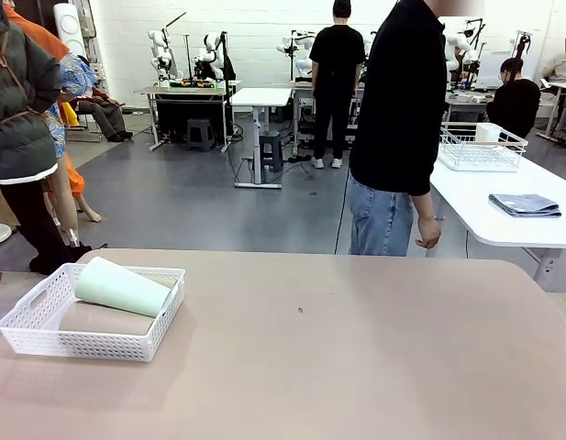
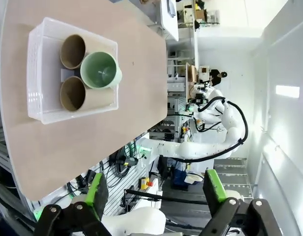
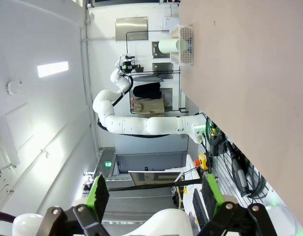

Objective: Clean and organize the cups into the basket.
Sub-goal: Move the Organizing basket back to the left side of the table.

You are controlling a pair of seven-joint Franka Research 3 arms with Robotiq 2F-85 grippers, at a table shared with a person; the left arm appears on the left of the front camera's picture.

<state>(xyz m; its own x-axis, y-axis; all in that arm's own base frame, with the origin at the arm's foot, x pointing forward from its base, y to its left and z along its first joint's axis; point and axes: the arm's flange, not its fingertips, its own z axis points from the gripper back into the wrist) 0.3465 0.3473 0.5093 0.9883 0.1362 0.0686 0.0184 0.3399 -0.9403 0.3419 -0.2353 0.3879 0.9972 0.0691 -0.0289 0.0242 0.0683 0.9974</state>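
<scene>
Mint cup (image 2: 100,70) lying atop two tan cups (image 2: 72,93) in basket (image 2: 36,69), table's 9 o'clock | left gripper (image 2: 153,192) and right gripper (image 3: 154,192) hovering wide, empty | judging: nudging mint cup flat, avoiding tipping.

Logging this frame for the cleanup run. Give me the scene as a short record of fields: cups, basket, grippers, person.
basket: white lattice basket, on the table toward the robot's left side
cups: mint green cup lying on top of two tan-brown cups, all on their sides in the basket
left gripper: open, holding nothing
right gripper: open, holding nothing
person: standing at the far edge, hand hanging down
</scene>
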